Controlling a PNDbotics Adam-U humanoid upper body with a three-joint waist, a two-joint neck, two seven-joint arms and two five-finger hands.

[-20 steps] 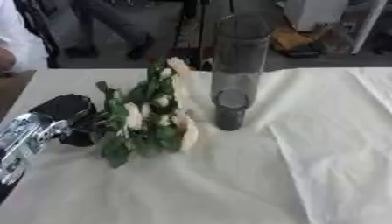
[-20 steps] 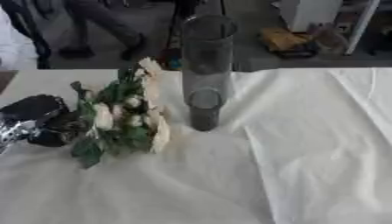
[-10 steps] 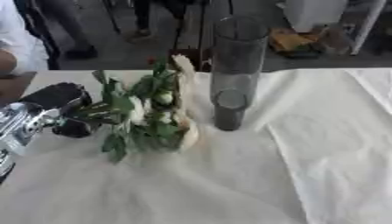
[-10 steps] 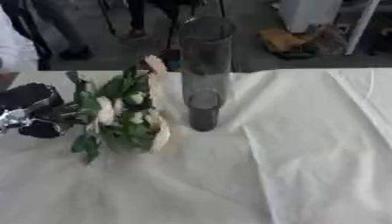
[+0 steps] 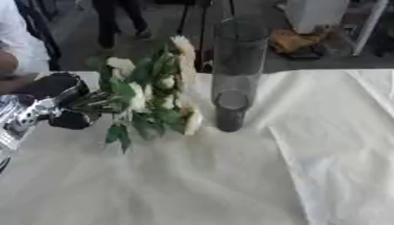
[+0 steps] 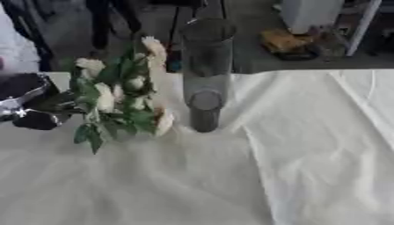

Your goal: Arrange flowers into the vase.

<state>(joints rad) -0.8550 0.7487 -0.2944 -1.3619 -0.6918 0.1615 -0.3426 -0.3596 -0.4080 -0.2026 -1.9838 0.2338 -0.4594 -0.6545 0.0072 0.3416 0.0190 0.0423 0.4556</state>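
Observation:
A bunch of cream flowers with green leaves [image 5: 150, 96] hangs lifted above the white tablecloth, its blooms pointing up and to the right. My left hand [image 5: 54, 103] is shut on the stems at the left edge of the view. A tall clear glass vase [image 5: 235, 72] stands upright just right of the bunch, close to the blooms. My right hand shows in no view.
The white cloth [image 5: 231, 176] covers the table, with a folded second layer on the right [image 5: 338, 145]. Beyond the far edge there are legs of people, boxes and a white cabinet on the floor. A person's sleeve shows at the far left.
My left hand has raised the bunch off the cloth and tilted it more upright, carrying it a little toward the vase. The vase has not moved.

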